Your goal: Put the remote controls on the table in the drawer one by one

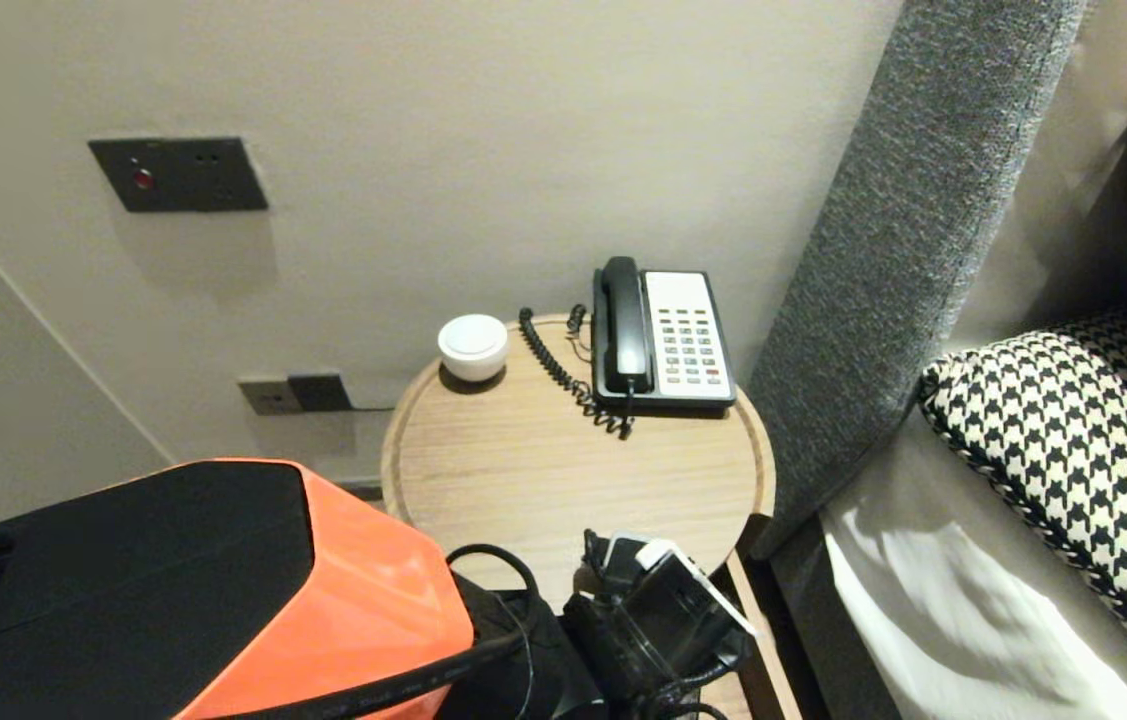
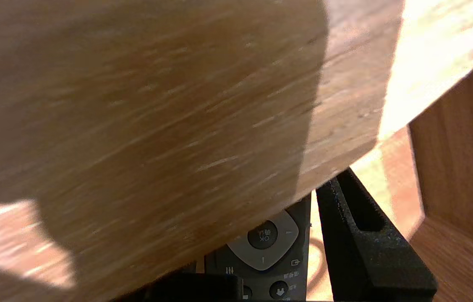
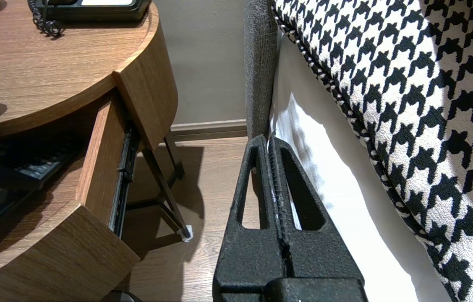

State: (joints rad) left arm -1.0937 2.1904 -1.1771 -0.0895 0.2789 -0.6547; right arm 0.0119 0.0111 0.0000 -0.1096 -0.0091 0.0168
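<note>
My left gripper (image 1: 658,600) reaches down at the front edge of the round wooden bedside table (image 1: 563,470), into its open drawer (image 3: 97,159). In the left wrist view it (image 2: 270,235) is under the table's wooden rim, shut on a dark grey remote control (image 2: 261,251) with an OK pad. One black finger (image 2: 366,235) lies along the remote's side; the far end of the remote is hidden by the wood. The remote (image 3: 30,167) shows dimly in the drawer's shadow. My right gripper (image 3: 269,140) is shut and empty, parked low beside the bed.
A black and white desk phone (image 1: 663,340) with a coiled cord and a small white round object (image 1: 472,346) stand at the table's back. A grey headboard (image 1: 883,250), white sheet and houndstooth pillow (image 1: 1073,450) lie to the right. Wall sockets (image 1: 179,175) are behind.
</note>
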